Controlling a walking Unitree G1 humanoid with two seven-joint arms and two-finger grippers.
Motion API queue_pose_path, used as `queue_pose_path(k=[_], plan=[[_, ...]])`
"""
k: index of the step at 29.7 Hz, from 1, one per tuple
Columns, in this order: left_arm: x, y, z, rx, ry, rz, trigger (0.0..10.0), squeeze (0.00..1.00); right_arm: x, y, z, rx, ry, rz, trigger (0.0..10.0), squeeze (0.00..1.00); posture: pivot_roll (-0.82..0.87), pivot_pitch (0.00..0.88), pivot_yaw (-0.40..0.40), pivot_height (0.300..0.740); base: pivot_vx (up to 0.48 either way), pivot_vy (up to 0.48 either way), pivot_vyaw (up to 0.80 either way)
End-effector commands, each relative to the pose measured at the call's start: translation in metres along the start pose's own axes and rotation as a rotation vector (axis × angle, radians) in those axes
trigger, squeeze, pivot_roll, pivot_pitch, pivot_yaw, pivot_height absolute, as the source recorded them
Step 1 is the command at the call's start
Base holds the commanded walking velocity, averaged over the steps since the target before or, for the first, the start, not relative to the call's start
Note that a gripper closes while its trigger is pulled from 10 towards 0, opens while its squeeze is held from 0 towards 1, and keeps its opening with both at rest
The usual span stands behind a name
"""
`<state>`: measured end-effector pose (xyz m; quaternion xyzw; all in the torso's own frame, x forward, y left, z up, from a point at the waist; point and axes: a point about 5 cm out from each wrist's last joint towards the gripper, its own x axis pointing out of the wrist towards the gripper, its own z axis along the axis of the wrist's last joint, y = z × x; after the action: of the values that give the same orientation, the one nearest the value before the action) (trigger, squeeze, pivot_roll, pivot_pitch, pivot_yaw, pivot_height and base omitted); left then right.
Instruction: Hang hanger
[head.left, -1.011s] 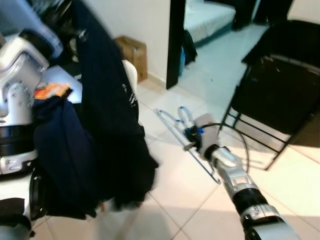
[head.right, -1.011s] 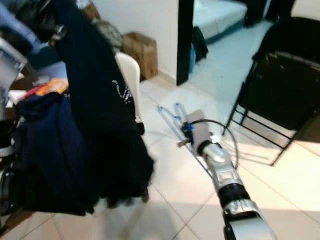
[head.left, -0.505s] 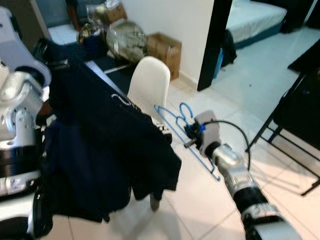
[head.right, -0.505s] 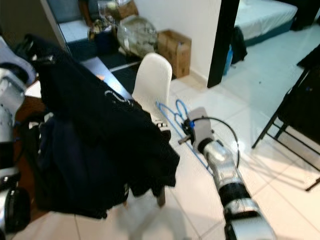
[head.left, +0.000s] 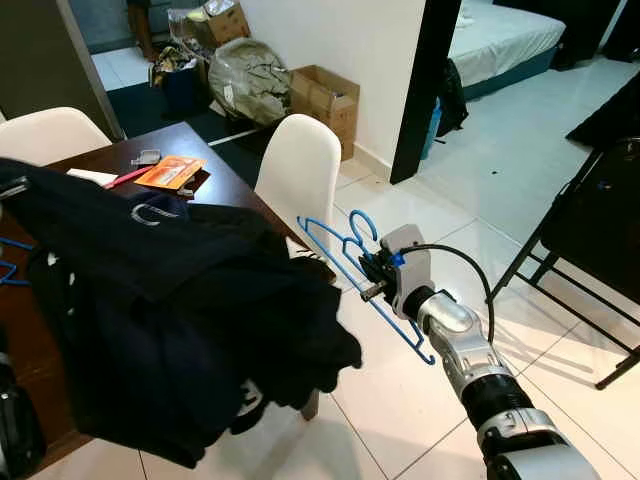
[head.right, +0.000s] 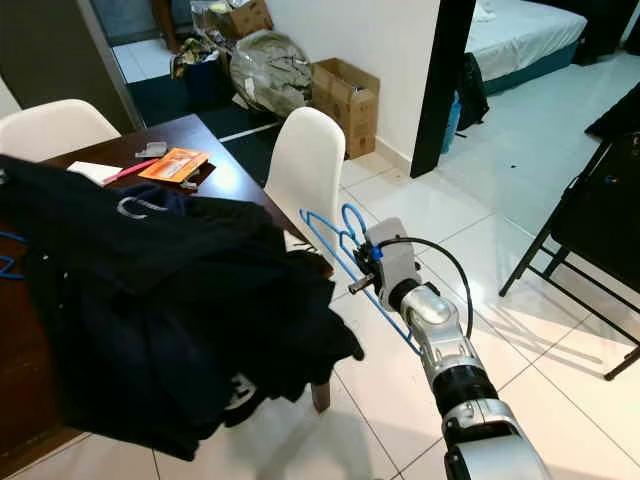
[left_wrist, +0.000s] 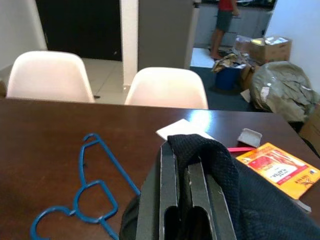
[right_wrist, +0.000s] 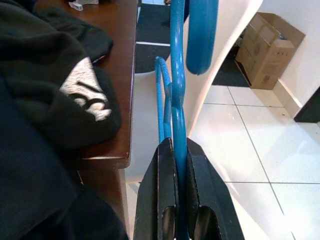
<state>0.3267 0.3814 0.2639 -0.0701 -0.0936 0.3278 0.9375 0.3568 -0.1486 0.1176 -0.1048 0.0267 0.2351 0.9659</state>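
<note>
The right pincer (right_wrist: 175, 150) is clenched on the blue hanger (head.left: 352, 262), held out beside the tabletop (head.left: 225, 185), and I'd worry its hook snags the dark clothes (head.left: 190, 320) held by the left pincer (left_wrist: 182, 175).

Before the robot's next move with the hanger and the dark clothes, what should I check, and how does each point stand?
1. Right gripper shut on the blue hanger: ok.
2. Left gripper holding the dark garment: ok.
3. Hanger inside the garment: not ok, they are apart.
4. Hanger free of the white chair: cannot tell.
5. Second blue hanger lying flat on the table: ok.
</note>
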Motion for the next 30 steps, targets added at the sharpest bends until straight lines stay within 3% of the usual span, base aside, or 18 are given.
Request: queue_pose_path(k=[1, 2, 4, 5, 10, 14, 15, 17, 18, 19, 20, 21, 26, 30], plan=[[0.003, 0.008, 0.006, 0.032, -0.025, 0.01, 10.0, 0.0, -0.001, 0.002, -0.003, 0.014, 0.007, 0.004, 10.0, 0.0, -0.01, 0.062, 0.049, 0.74, 0.0, 0.0, 0.0], [0.003, 0.007, 0.0, 0.055, -0.009, 0.001, 10.0, 0.6, -0.001, 0.002, -0.004, 0.015, 0.007, 0.005, 10.0, 0.0, 0.0, 0.06, 0.048, 0.74, 0.0, 0.0, 0.0], [0.003, 0.006, -0.005, 0.07, 0.002, -0.004, 10.0, 0.6, -0.001, 0.002, -0.004, 0.016, 0.007, 0.005, 10.0, 0.0, 0.0, 0.06, 0.048, 0.74, 0.0, 0.0, 0.0], [0.003, 0.007, -0.012, 0.087, 0.023, -0.001, 10.0, 1.0, -0.001, 0.003, -0.004, 0.017, 0.007, 0.006, 10.0, 0.0, -0.01, 0.056, 0.05, 0.74, 0.0, 0.0, 0.0], [0.002, 0.007, -0.028, 0.117, 0.073, -0.008, 10.0, 1.0, -0.001, 0.003, -0.004, 0.019, 0.005, 0.01, 10.0, 0.0, -0.01, 0.056, 0.054, 0.74, 0.0, 0.0, 0.0], [-0.001, 0.003, -0.042, 0.25, 0.104, -0.081, 10.0, 1.0, -0.003, 0.005, -0.003, 0.035, -0.018, 0.038, 10.0, 0.0, -0.01, 0.068, 0.053, 0.74, 0.0, 0.0, 0.0], [-0.001, 0.003, -0.042, 0.25, 0.104, -0.081, 10.0, 1.0, -0.003, 0.005, -0.003, 0.035, -0.018, 0.038, 10.0, 0.0, -0.01, 0.068, 0.053, 0.74, 0.0, 0.0, 0.0], [-0.003, 0.002, -0.046, 0.416, 0.09, -0.13, 10.0, 1.0, -0.004, 0.007, -0.002, 0.033, -0.025, 0.064, 10.0, 0.0, 0.0, 0.072, 0.055, 0.74, 0.0, 0.0, 0.31], [-0.003, 0.002, -0.046, 0.416, 0.09, -0.13, 10.0, 1.0, -0.004, 0.007, -0.002, 0.033, -0.025, 0.064, 10.0, 0.0, 0.0, 0.072, 0.055, 0.74, 0.0, 0.0, 0.62], [-0.006, 0.002, -0.051, 0.497, 0.09, -0.16, 10.0, 1.0, -0.004, 0.008, -0.002, 0.031, -0.029, 0.075, 10.0, 0.0, 0.01, 0.076, 0.054, 0.74, 0.0, 0.0, 0.8], [-0.006, 0.002, -0.051, 0.497, 0.09, -0.16, 10.0, 1.0, -0.004, 0.008, -0.002, 0.031, -0.029, 0.075, 10.0, 0.0, 0.01, 0.076, 0.054, 0.74, 0.0, 0.0, 0.8], [-0.011, -0.002, -0.059, 0.615, 0.092, -0.233, 10.0, 1.0, -0.004, 0.01, -0.001, 0.028, -0.035, 0.09, 10.0, 0.0, 0.01, 0.08, 0.053, 0.74, 0.0, 0.0, 0.8], [-0.015, -0.008, -0.063, 0.701, 0.09, -0.312, 10.0, 1.0, -0.004, 0.011, -0.001, 0.028, -0.036, 0.093, 10.0, 0.0, 0.01, 0.081, 0.052, 0.74, 0.0, 0.0, 0.8], [-0.018, -0.019, -0.053, 0.928, 0.029, -0.452, 10.0, 1.0, -0.003, 0.011, 0.0, 0.037, -0.036, 0.091, 10.0, 0.0, 0.01, 0.084, 0.055, 0.74, 0.0, 0.0, 0.8]])
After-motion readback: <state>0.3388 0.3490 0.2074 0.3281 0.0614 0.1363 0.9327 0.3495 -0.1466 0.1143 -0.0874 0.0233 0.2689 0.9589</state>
